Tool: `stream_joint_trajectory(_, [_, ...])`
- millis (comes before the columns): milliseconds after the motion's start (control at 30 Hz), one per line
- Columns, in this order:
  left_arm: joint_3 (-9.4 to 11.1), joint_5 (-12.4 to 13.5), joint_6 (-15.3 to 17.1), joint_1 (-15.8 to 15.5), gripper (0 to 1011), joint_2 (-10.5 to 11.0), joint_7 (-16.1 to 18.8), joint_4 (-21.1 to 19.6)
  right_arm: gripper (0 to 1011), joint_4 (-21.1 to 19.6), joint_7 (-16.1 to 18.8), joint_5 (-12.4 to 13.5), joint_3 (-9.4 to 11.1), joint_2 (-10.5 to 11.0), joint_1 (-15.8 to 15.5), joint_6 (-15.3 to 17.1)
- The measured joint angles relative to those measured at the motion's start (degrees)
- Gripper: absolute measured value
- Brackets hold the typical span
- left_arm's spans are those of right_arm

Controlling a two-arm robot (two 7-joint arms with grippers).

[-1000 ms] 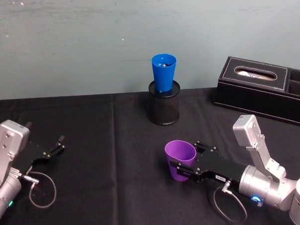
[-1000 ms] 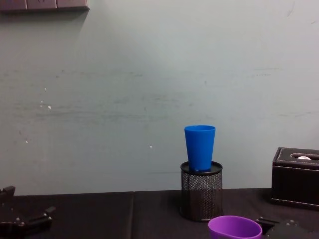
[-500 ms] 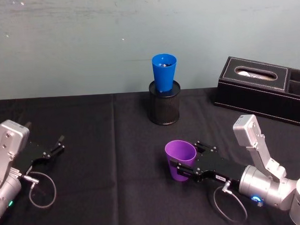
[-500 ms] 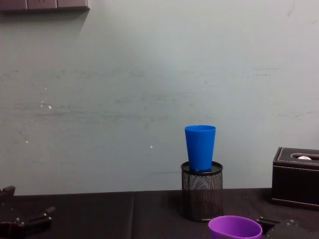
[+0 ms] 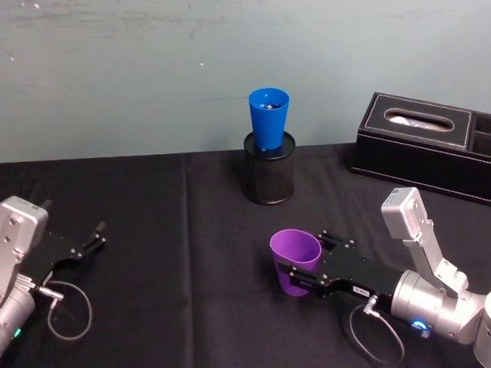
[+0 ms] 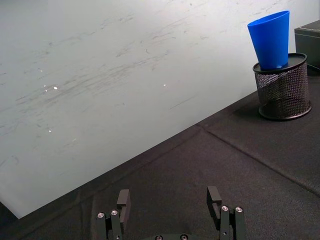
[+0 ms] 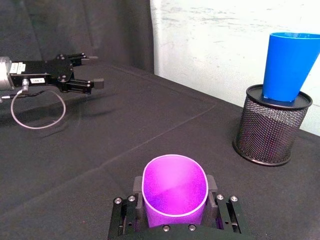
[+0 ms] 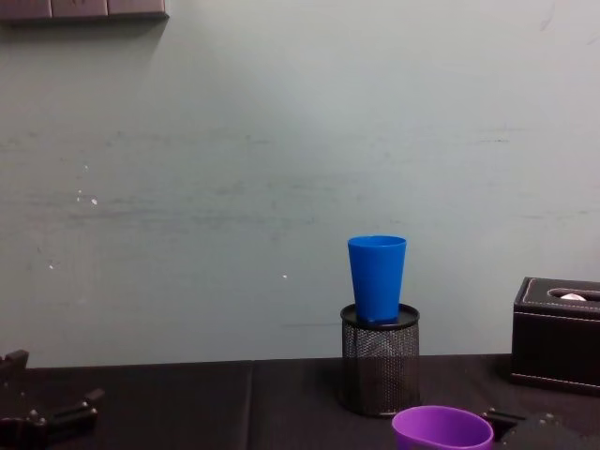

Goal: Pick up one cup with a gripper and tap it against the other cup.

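While the purple cup (image 5: 295, 262) sits on the tabletop (image 5: 192, 260) clamped in the right gripper (image 5: 302, 277), letting go comes next, with the blue cup (image 5: 268, 117) on the mesh holder (image 5: 270, 179). Left gripper (image 5: 91, 240) rests apart, empty. Chest view crops the purple cup's base.

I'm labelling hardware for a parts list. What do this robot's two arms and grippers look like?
Both match. The right gripper and left gripper are black, two-fingered, with flat bodies and silver screw heads near the fingers. Each body carries a small white label. Behind each sits a silver-grey wrist with a boxy light-grey module on top. A thin grey cable loops from each gripper body, and a small blue-green light glows on each wrist.
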Motion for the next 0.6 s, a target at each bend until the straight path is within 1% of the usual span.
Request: stream_joint_trajectory(600, [0.0, 0.0, 0.0, 0.0, 1000, 0.0, 0.0, 0.0, 715, 0.0, 0.0, 0.0, 0.0, 0.0, 0.0, 0.0])
